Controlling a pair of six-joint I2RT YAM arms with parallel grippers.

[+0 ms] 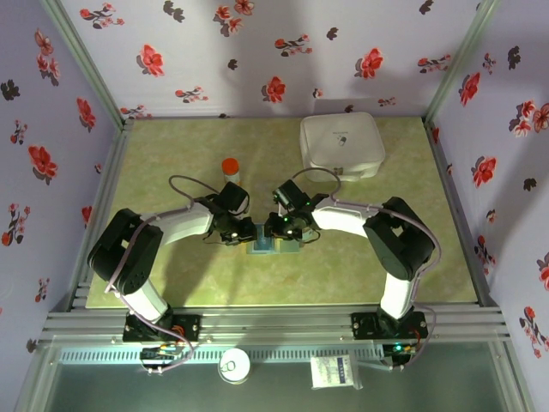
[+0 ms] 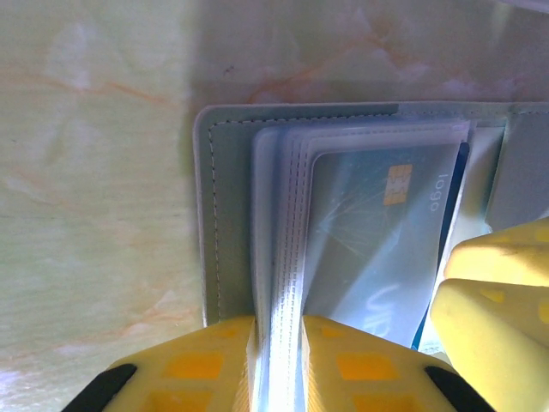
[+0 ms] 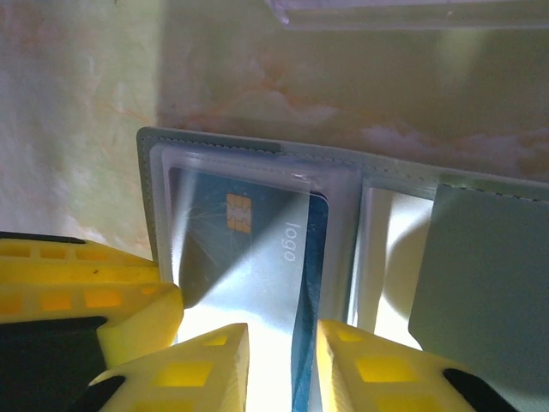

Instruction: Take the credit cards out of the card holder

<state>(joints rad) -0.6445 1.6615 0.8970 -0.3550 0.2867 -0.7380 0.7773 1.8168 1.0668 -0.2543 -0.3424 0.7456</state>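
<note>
wallet (image 2: 206,215) is pinched by left gripper (image 2: 279,330), blue card (image 3: 249,257) straddled by right gripper (image 3: 283,343) (grip unclear); pull-out needed nxt.

Legible text, one entry: the word "logo", in pale lettering on the blue credit card (image 3: 249,257) in the card holder (image 3: 480,257). You can read it in both wrist views. Marking on the white box (image 1: 341,144): too small to read.

You see a grey-blue card holder (image 2: 227,215), a blue credit card (image 2: 377,232) inside it, green marbled table (image 2: 86,215) beneath it.
</note>
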